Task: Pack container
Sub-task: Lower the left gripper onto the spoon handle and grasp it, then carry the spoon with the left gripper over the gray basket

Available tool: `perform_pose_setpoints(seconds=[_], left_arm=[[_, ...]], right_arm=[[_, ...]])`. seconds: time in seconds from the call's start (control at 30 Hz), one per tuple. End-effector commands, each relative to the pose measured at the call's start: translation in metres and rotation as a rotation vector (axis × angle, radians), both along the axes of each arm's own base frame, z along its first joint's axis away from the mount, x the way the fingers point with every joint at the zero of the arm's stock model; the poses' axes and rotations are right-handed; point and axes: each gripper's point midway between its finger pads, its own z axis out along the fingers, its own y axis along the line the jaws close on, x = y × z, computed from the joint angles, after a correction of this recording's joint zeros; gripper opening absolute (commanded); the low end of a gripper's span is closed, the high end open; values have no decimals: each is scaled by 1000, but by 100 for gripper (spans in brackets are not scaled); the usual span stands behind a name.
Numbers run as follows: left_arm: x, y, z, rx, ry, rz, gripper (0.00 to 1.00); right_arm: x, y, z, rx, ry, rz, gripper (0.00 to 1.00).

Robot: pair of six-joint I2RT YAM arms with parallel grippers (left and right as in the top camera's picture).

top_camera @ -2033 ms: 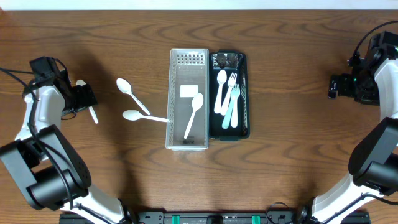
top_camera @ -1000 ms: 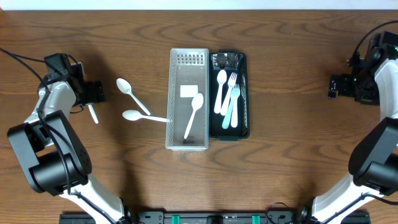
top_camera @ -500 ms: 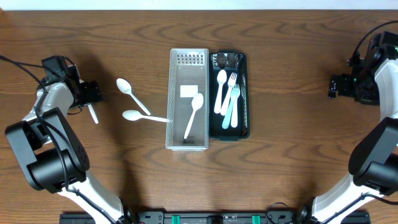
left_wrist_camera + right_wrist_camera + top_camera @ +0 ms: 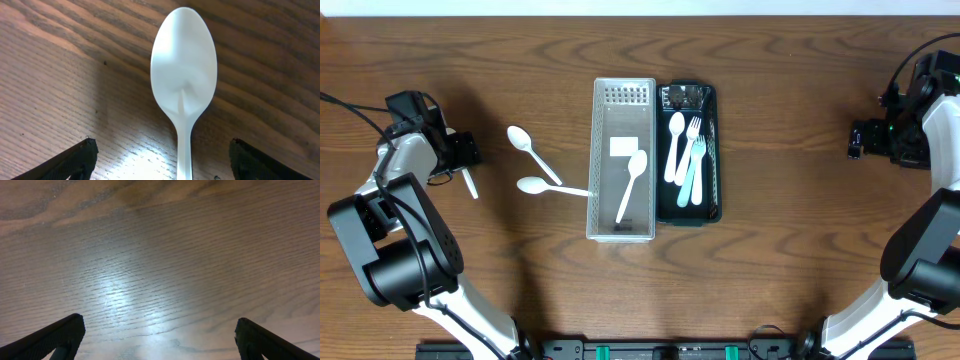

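Observation:
A white plastic spoon [image 4: 184, 70] lies on the wood between the fingers of my left gripper [image 4: 162, 146], bowl ahead; the jaws stand wide apart on either side of its handle without touching it. In the overhead view the left gripper [image 4: 460, 150] is at the far left, with the spoon's handle [image 4: 470, 184] sticking out below it. Two more white spoons [image 4: 532, 152] [image 4: 548, 186] lie left of the clear basket [image 4: 594, 160], which holds one spoon [image 4: 632, 180]. My right gripper [image 4: 865, 140] is open over bare wood [image 4: 157, 322] at the far right.
A black tray [image 4: 716, 150] against the basket's right side holds white and pale blue spoons and forks [image 4: 686, 150]. The lower loose spoon's handle reaches the basket's left wall. Cables trail from both arms at the table's sides.
The left gripper came down toward the spoon over the last two seconds, shifting slightly right. The spoons, basket, tray and right arm have not moved.

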Motion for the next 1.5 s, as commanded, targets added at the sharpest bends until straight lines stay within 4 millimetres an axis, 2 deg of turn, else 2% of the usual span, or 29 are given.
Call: perform_pose_setpoints(seconds=[0.0, 0.2, 0.4, 0.57, 0.73, 0.8, 0.9, 1.0, 1.17, 1.3, 1.37, 1.47], left_arm=[[0, 1, -6, -5, 17, 5, 86], [-4, -1, -17, -18, 46, 6, 86], [-3, -1, -17, -17, 44, 6, 85], [1, 1, -15, -23, 18, 50, 65], [9, 4, -12, -28, -26, 103, 61], [9, 5, -12, -27, -29, 103, 51], [9, 5, -12, -27, -29, 103, 25], [9, 5, -12, -27, -29, 103, 15], [9, 5, -12, -27, -29, 103, 7], [15, 7, -5, -15, -59, 102, 6], [21, 10, 4, -3, -95, 102, 6], [34, 14, 31, 29, -179, 97, 6]], right_arm=[[-1, -1, 0, 2, -1, 7, 99], [-1, -1, 0, 2, -1, 7, 99], [-1, -1, 0, 2, -1, 8, 99], [-1, -1, 0, 2, -1, 8, 99], [-1, -1, 0, 2, -1, 7, 99], [-1, -1, 0, 2, -1, 8, 99], [-1, -1, 0, 2, -1, 8, 99], [-1, -1, 0, 2, -1, 8, 99], [-1, -1, 0, 2, -1, 7, 99], [-1, -1, 0, 2, -1, 8, 99], [-1, -1, 0, 2, -1, 8, 99], [-1, -1, 0, 2, -1, 8, 99]])
